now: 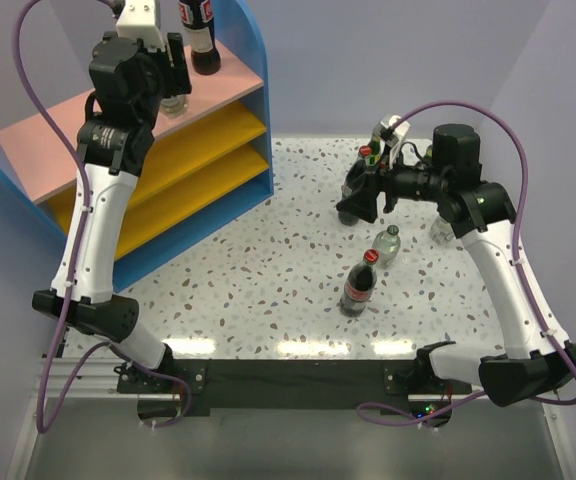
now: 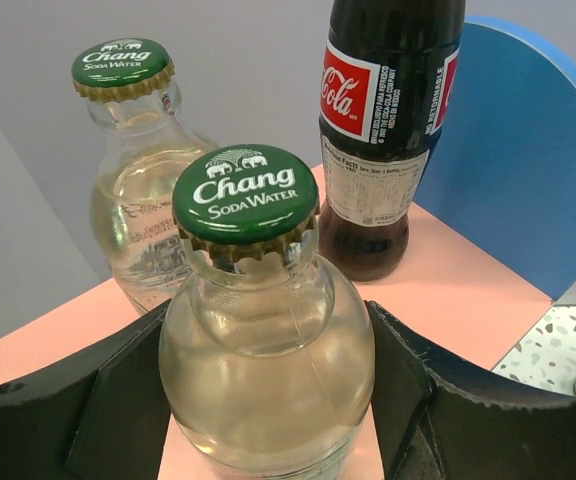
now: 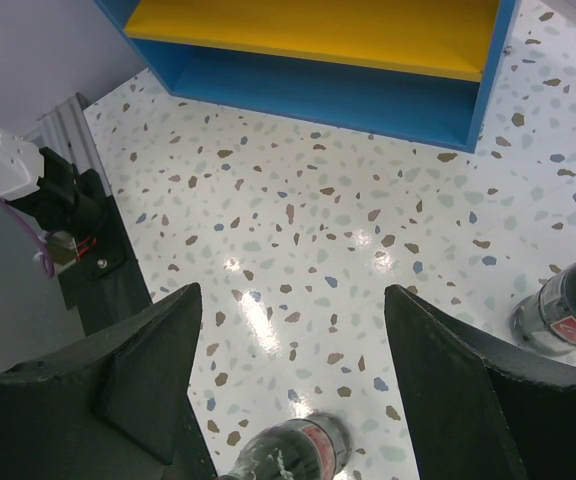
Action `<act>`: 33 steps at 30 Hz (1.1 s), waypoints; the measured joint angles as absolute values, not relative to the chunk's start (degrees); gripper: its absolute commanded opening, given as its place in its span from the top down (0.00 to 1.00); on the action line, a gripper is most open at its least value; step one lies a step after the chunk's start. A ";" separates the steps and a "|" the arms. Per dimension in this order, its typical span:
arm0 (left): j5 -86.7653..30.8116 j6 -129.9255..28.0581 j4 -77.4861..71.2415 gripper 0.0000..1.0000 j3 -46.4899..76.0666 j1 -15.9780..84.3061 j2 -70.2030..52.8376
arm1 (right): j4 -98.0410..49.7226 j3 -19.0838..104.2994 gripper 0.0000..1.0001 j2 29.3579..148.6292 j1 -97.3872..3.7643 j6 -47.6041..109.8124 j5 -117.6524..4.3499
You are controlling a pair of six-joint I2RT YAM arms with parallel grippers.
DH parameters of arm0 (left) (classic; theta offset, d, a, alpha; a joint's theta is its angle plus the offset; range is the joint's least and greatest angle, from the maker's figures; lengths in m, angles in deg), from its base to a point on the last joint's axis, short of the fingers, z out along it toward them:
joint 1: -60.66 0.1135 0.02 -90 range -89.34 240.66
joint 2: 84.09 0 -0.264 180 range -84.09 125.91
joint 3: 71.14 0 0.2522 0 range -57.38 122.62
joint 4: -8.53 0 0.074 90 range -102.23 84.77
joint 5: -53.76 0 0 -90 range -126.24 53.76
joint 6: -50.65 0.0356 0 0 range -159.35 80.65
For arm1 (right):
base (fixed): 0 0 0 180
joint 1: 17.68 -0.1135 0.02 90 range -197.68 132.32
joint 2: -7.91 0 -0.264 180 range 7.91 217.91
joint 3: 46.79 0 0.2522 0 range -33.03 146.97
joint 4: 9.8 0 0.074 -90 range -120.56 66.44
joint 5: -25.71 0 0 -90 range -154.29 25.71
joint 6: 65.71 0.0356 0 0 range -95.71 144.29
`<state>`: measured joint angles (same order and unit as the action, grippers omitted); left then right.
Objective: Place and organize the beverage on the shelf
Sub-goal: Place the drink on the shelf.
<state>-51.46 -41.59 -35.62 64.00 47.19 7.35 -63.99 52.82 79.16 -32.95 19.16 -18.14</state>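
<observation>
shelf (image 1: pixel 253 45): blue sides, pink top board, yellow lower boards; table (image 1: pixel 268 270): white, brown/grey/blue speckle; soda bottle (image 2: pixel 263 350) clear, green cap, white lettering; cola bottle (image 2: pixel 378 150) dark, red label

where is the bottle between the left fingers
In the left wrist view, the green-cap bottle is over the shelf's pink top board between the left fingers, a second green-cap bottle behind-left and a cola bottle behind-right.

Speckled table (image 1: pixel 268 275), shelf (image 1: pixel 196 232), cola bottle (image 1: pixel 359 285), clear bottle (image 1: pixel 388 243)
</observation>
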 measured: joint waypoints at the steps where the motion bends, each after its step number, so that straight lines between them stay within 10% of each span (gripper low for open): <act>1: -51.46 -41.49 -35.18 1.00 63.74 47.21 7.35 | -63.97 52.82 0.23 79.16 -32.93 19.16 -18.16; 17: -51.42 -41.11 -30.68 0.97 61.05 47.78 7.20 | -63.99 52.82 0.23 79.16 -32.71 19.16 -18.12; 33: -50.85 -41.11 -27.18 0.40 57.09 47.84 5.19 | -63.99 52.82 0.23 79.16 -32.67 19.19 -18.01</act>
